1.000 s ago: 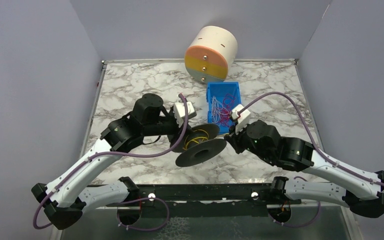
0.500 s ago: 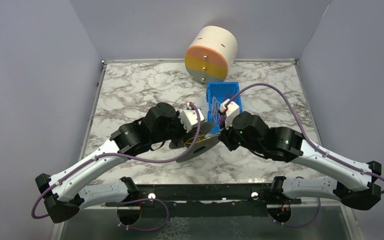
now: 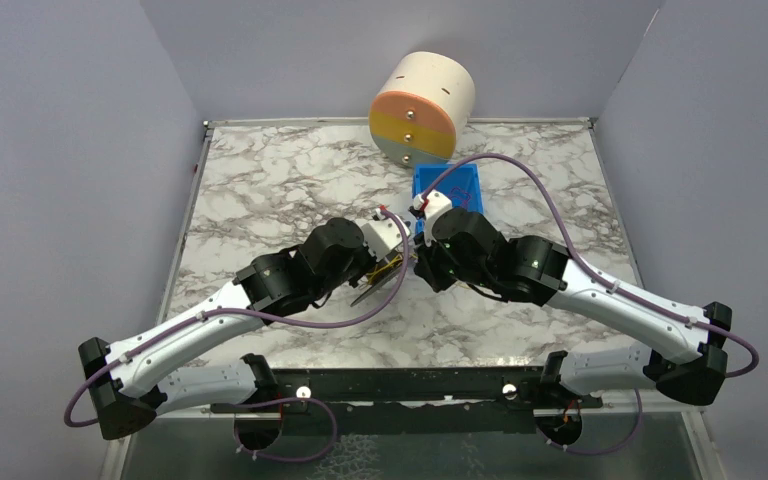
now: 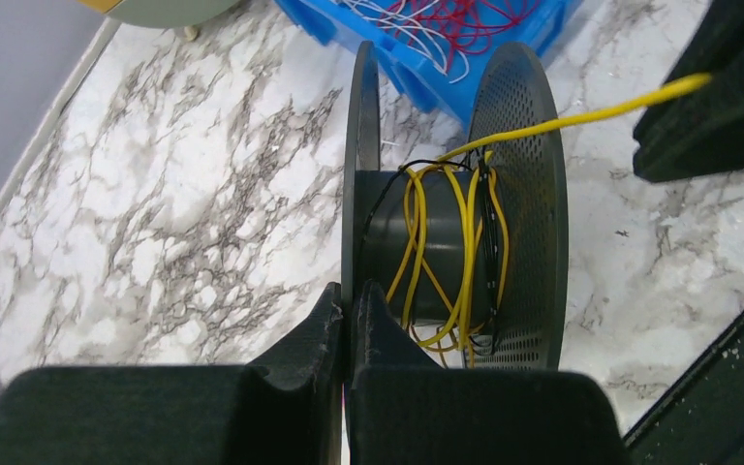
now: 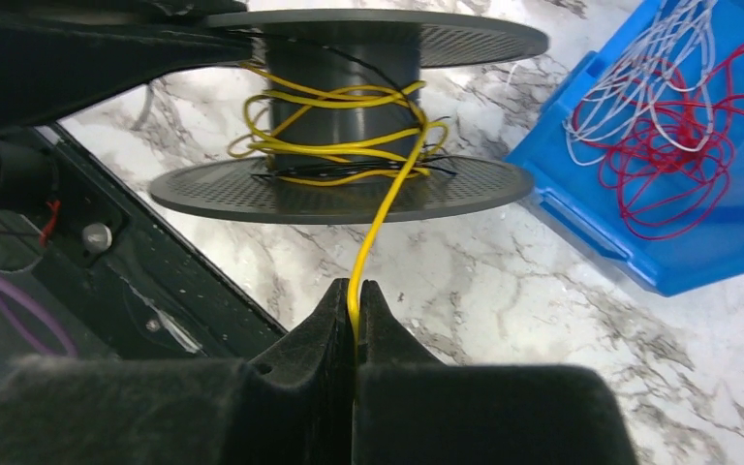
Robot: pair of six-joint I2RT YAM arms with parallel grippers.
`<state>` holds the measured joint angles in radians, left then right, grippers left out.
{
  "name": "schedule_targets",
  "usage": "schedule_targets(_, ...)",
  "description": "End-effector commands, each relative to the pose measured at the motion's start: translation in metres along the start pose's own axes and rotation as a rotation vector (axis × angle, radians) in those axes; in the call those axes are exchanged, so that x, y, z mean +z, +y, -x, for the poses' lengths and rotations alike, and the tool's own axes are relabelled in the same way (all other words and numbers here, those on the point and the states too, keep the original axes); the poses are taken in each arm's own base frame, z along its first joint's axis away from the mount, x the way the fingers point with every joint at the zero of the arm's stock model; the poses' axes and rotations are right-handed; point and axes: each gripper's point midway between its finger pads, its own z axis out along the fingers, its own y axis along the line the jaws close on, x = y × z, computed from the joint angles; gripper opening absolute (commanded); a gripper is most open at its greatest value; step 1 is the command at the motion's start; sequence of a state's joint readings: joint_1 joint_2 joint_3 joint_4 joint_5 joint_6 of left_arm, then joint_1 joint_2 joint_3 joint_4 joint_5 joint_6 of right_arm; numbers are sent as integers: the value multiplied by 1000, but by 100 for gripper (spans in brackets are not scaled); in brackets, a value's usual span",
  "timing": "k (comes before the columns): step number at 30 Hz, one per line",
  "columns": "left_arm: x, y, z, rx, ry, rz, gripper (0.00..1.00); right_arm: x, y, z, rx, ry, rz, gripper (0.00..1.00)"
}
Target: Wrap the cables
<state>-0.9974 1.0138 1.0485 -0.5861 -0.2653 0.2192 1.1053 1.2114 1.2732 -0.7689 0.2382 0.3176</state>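
Cables (image 5: 334, 97) sit in two places: wound on one dark spool (image 5: 252, 189) near the middle of the table (image 3: 280, 180), and heaped in one blue bin (image 5: 581, 237) just to its far right. On the spool's single hub, between its two perforated flanges, run several turns of one yellow cable (image 5: 380, 225) and a thin black strand (image 4: 485, 242). The yellow cable leaves the hub and stretches taut to the right gripper (image 5: 354, 291), whose two fingers are pressed together on it. The left gripper (image 4: 349, 295) has its two fingers clamped on the rim of one flange, and the spool shows tilted in the overhead view; whether it touches the marble cannot be told. Inside the bin lie two loose tangles, red cables (image 5: 668, 160) and white cables (image 5: 630, 92), overlapping each other; how many strands each holds cannot be told. One round drum (image 3: 422, 105) with orange, yellow and green bands stands at the far edge, behind the bin
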Motion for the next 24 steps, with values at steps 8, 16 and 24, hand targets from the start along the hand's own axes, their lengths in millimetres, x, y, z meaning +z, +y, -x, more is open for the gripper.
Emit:
schedule_targets(8, 2, 44, 2, -196, -12, 321, 0, 12, 59, 51, 260, -95, 261, 3)
schedule_targets(16, 8, 54, -1, -338, -10, 436, 0, 20, 89, 71, 412, -114, 399, 3)
schedule_targets(24, 14, 63, 10, -511, -41, 539, 0, 35, 104, 75, 537, -93, 450, 1)
